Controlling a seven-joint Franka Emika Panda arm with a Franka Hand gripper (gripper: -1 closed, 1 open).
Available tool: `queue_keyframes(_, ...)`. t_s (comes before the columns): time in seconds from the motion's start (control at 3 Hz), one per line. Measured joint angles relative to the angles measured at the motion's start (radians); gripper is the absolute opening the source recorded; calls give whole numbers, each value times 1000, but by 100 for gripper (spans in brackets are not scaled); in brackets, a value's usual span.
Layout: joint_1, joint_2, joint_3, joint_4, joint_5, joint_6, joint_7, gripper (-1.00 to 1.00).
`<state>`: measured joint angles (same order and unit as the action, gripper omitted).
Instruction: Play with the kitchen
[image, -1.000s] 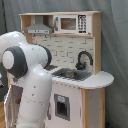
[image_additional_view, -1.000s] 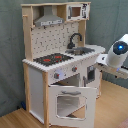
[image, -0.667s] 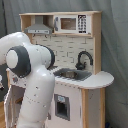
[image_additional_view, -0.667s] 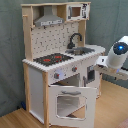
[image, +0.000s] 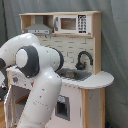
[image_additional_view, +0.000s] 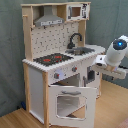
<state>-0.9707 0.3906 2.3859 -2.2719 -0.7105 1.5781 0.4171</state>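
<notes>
Grey curtain backdrop; kitchen (image_additional_view: 60, 70) oven door (image_additional_view: 70, 105) hangs open, lower center. Arm (image: 35, 75) has swung closer, filling frame left; gripper state can't be told.

Your arm (image: 37, 82) fills the first exterior view from about 9 o'clock down to 6 o'clock: a thick white link rises from the bottom edge to a grey-capped joint (image: 28, 61), then bends back towards 9 o'clock. In the second exterior view, a white segment with a blue-lit joint (image_additional_view: 119, 45) shows at 3 o'clock. Your end effector can be made out just below that joint.
</notes>
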Motion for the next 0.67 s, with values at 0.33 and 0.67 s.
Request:
queue_keyframes(0.33,-18,75,-1,-35,-51,24,-19,100)
queue_keyframes(0.67,-38,142,-3,-98,-93,56,-19,100)
